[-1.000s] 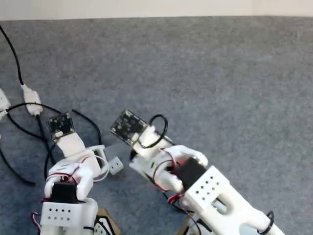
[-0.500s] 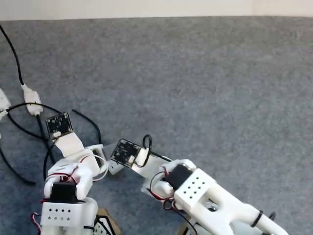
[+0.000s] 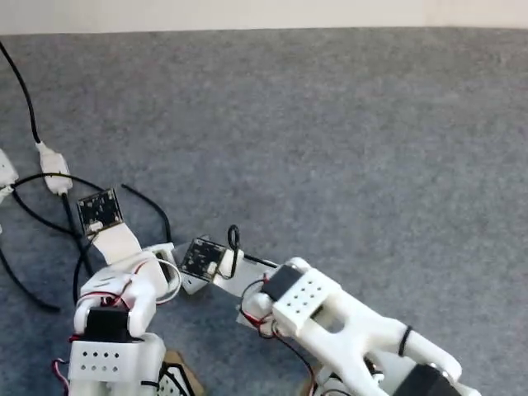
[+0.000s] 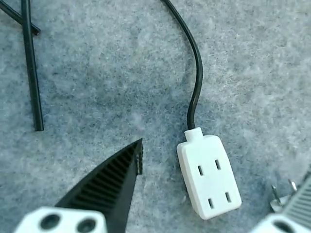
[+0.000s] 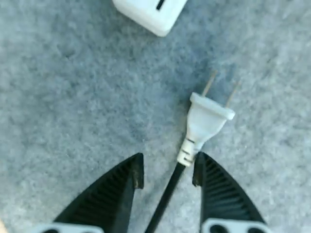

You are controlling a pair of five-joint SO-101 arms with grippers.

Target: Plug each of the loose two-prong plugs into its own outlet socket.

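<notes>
A white outlet socket [image 4: 209, 174] with a black cord [image 4: 196, 73] lies flat on the grey carpet. My left gripper [image 4: 223, 160] hangs open over it, with one black finger [image 4: 112, 177] to one side and the other at the frame's edge. Two prongs [image 4: 282, 190] of a plug poke up beside that far finger. A white two-prong plug [image 5: 206, 119] lies just ahead of my right gripper [image 5: 167, 170], which is open with the plug's black cord [image 5: 163, 201] running between its fingers. A corner of the outlet socket [image 5: 150, 12] lies beyond the prongs.
In the high view the right arm [image 3: 305, 305] leans in against the left arm [image 3: 124, 280] at the near left. Black cables [image 3: 37, 194] and a white connector [image 3: 54, 169] lie at the left edge. Bare grey carpet [image 3: 371, 148] stretches right and far.
The right arm has swung down and to the left, bringing its wrist close beside the left arm's. The left arm has stayed still.
</notes>
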